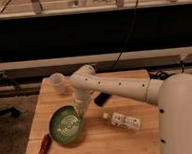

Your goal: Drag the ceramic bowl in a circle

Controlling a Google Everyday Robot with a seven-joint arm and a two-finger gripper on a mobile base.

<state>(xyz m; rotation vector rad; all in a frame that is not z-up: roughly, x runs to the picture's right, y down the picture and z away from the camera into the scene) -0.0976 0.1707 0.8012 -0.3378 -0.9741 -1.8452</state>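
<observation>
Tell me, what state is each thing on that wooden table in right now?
ceramic bowl: empty, tipped up on one edge.
gripper: down at the bowl's rim, on the side facing the bottle.
white cup: upright, standing apart from the bowl.
bottle: lying on its side.
red chili pepper: lying flat beside the bowl.
</observation>
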